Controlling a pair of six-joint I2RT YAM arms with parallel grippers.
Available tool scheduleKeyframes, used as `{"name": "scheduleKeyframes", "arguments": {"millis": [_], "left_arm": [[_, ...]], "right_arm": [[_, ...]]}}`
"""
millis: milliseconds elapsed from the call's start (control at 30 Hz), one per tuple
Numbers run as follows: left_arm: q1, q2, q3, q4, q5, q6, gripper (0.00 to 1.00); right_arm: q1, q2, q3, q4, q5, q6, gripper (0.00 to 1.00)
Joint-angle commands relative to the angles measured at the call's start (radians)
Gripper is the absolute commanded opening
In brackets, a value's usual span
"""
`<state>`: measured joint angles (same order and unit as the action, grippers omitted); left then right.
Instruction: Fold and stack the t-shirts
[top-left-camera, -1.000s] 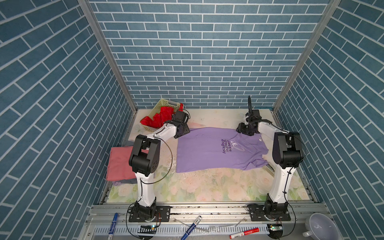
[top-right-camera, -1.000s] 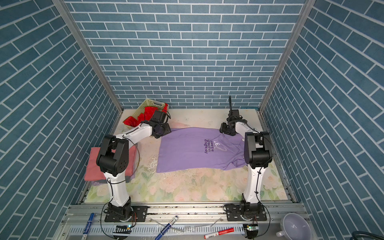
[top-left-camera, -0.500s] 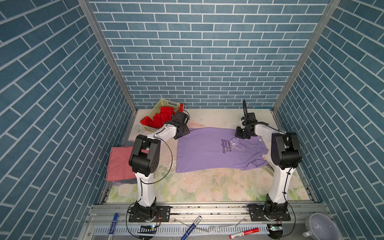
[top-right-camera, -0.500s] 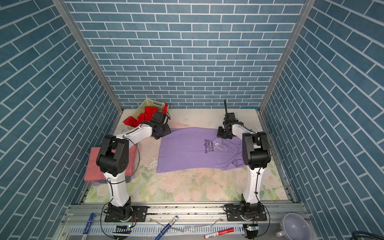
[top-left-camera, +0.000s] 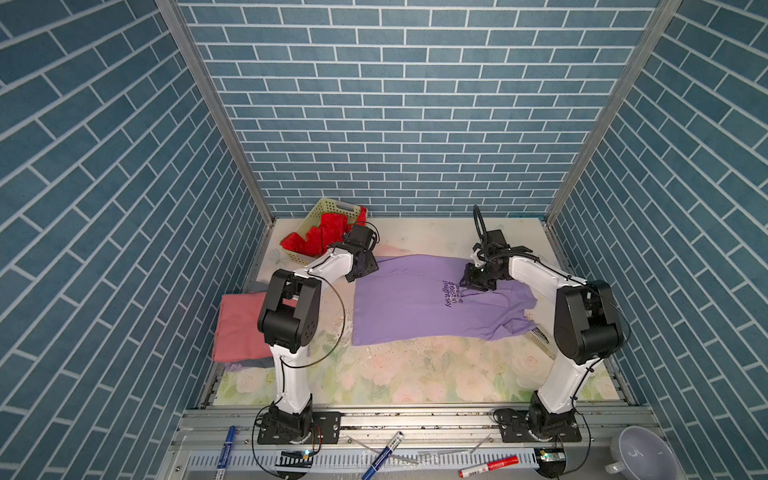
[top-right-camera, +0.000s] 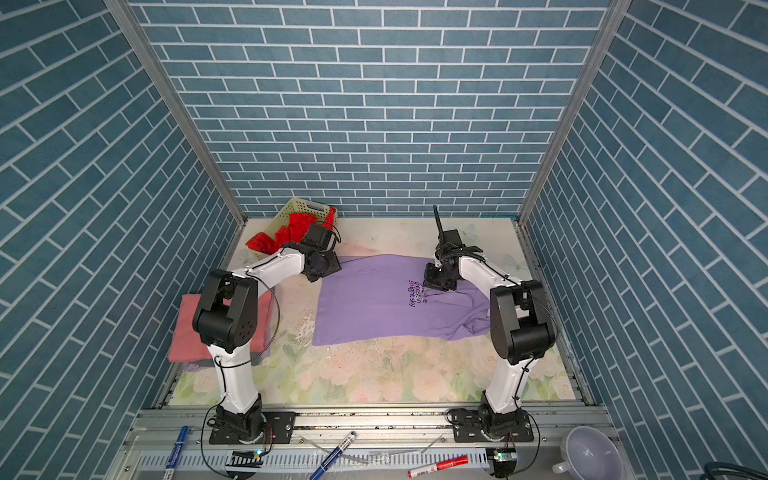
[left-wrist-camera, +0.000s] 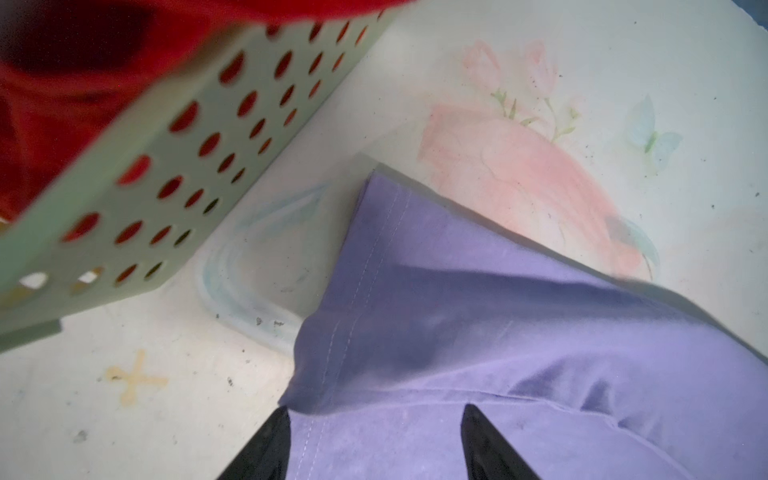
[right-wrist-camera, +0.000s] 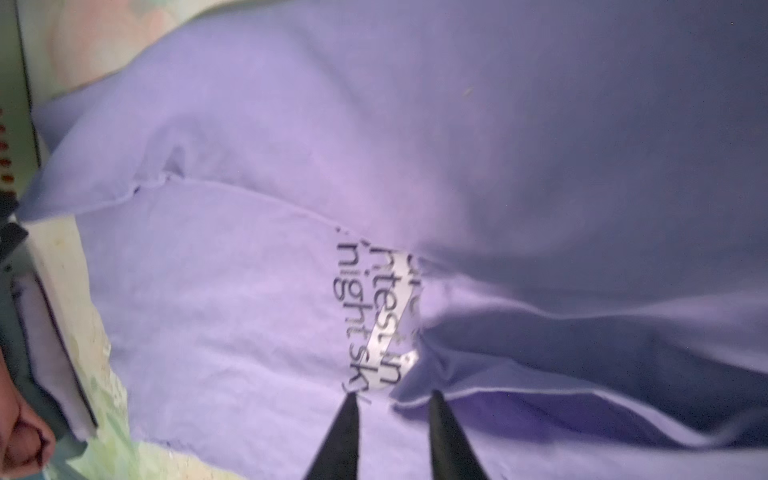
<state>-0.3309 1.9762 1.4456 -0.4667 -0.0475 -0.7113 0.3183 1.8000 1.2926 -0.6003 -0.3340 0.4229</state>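
A lilac t-shirt (top-left-camera: 415, 311) (top-right-camera: 374, 307) with dark chest text lies spread across the middle of the table. My left gripper (top-left-camera: 365, 268) (top-right-camera: 328, 268) (left-wrist-camera: 376, 415) sits open at the shirt's far left corner, its fingers straddling the hem. My right gripper (top-left-camera: 478, 282) (top-right-camera: 436, 282) (right-wrist-camera: 392, 399) hovers open over the printed text (right-wrist-camera: 374, 316), beside a folded-over edge of cloth. A red t-shirt (top-left-camera: 320, 237) (top-right-camera: 291, 235) fills the basket (top-left-camera: 328, 208) (left-wrist-camera: 137, 199). A folded salmon-pink t-shirt (top-left-camera: 241, 328) (top-right-camera: 187, 332) lies on grey cloth (top-left-camera: 249, 365) at the left.
Brick-patterned walls close in the table on three sides. Marker pens (top-left-camera: 382, 455) lie on the front rail, and a white mug (top-left-camera: 640, 457) stands at the front right. The basket is close behind my left wrist.
My right gripper moved from the shirt's far right edge toward the chest text, and cloth now lies folded over part of the print. The left arm has not moved.
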Motion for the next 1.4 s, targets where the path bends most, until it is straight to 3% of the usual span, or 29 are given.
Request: {"name": "scheduleKeyframes", "arguments": {"millis": [0,133,267,400,633,1067,1233,1367], "left_arm": [[0.006,0.012,0.043,-0.052,-0.011,0.032,0.67],[0.006,0.023,0.06,-0.055,0.004,0.041,0.67],[0.007,0.024,0.06,-0.048,0.016,0.044,0.67],[0.007,0.025,0.058,-0.039,0.026,0.044,0.67],[0.007,0.015,0.04,-0.036,0.028,0.043,0.67],[0.009,0.075,0.095,-0.054,0.053,0.046,0.67],[0.012,0.09,0.125,-0.07,0.055,0.058,0.67],[0.015,0.093,0.141,-0.069,0.065,0.058,0.67]], "right_arm": [[0.017,-0.084,-0.022,-0.068,-0.051,0.03,0.43],[0.015,-0.114,-0.015,-0.033,0.092,0.036,0.49],[-0.015,-0.04,0.011,0.037,0.238,0.043,0.48],[-0.066,0.083,0.063,0.122,0.171,0.035,0.43],[-0.068,0.205,0.141,0.054,0.05,-0.044,0.36],[-0.044,0.005,-0.134,-0.038,0.052,0.032,0.35],[-0.023,-0.098,-0.159,-0.147,0.024,0.052,0.36],[-0.028,-0.139,-0.132,-0.184,0.101,0.055,0.38]]}}
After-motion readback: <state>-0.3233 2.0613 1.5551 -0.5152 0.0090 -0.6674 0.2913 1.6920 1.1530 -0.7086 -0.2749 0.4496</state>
